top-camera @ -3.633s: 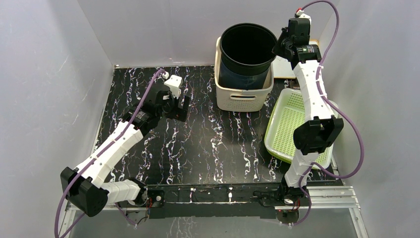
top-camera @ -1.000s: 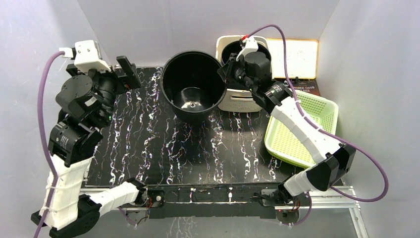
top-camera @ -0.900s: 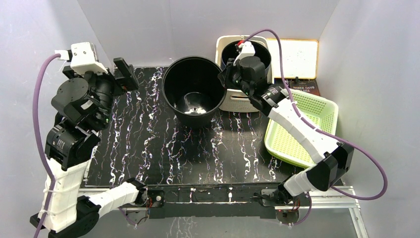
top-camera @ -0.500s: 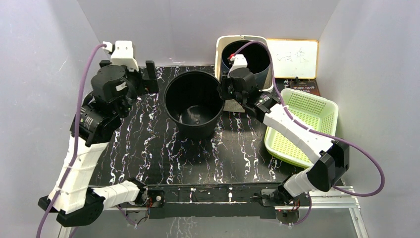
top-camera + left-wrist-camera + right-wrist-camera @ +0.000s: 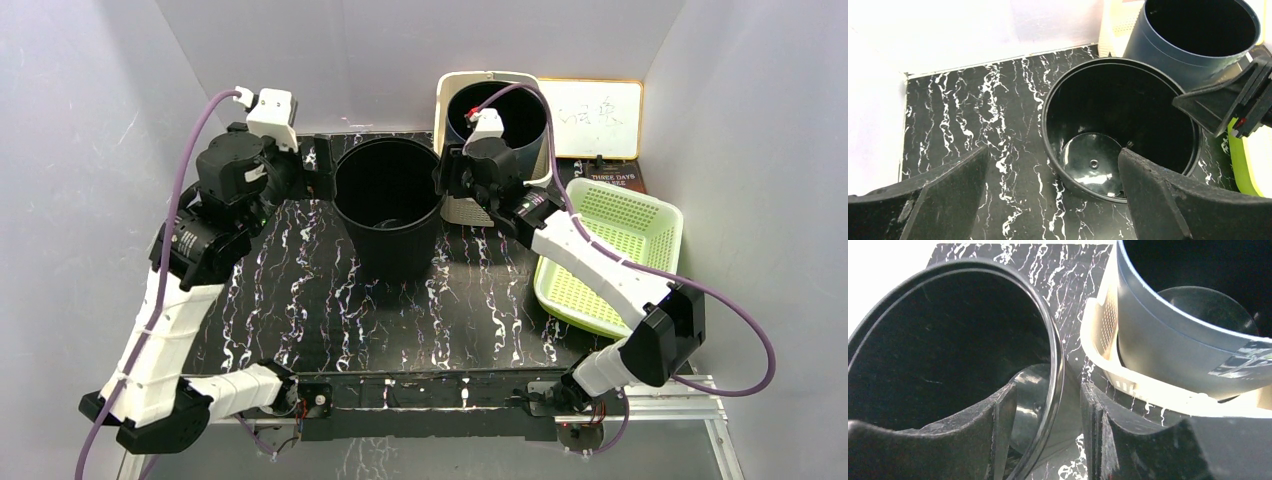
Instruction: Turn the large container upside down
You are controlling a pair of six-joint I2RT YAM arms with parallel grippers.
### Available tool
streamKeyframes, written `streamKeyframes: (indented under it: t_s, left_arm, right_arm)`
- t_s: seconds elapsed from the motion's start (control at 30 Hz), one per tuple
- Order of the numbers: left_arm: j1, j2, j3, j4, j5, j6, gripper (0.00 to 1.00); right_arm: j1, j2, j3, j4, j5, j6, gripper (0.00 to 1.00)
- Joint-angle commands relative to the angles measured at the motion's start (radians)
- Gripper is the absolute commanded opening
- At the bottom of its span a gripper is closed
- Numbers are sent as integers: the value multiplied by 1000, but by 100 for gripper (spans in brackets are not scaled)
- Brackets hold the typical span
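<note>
The large container (image 5: 390, 215) is seen standing upright on the bench (image 5: 300, 300), mouth up, just beside the cream basket (image 5: 462, 212). Nothing of the turning is done yet. The right pincer (image 5: 1048, 387) is set astride the container's right rim, one finger inside and one outside. The fingers are parted with gaps on both sides, so nothing is gripped. The left pincer (image 5: 1053, 152) is held wide open and empty over the left side. The whole inversion is judged still to be made.
</note>
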Motion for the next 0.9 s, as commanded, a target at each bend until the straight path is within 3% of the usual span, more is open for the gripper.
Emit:
streamKeyframes:
  t_s: [0.0, 0.13, 0.23, 0.37, 0.5, 0.67, 0.87]
  left_arm:
    - [-3, 29, -3, 6, 108, 31, 98]
    - [-3, 57, -30, 53, 256, 30, 98]
    - [-3, 69, -100, 134, 365, 25, 98]
    - [-17, 102, -160, 187, 435, 26, 98]
    - [-97, 184, -170, 220, 401, 21, 98]
    - [-265, 322, -122, 195, 200, 68, 98]
    - [-325, 343, -174, 232, 124, 118, 98]
  right_arm:
    - [2, -73, 36, 104, 13, -28, 48]
    - [1, -119, 77, 100, 28, -46, 55]
    - [1, -196, 35, 157, 104, -49, 77]
    - [-8, -227, 68, 122, 188, -84, 90]
    - [-23, -224, 70, 84, 217, -92, 91]
    - [-76, -218, 58, 23, 288, -53, 91]
    - [-312, -244, -19, 12, 84, 55, 88]
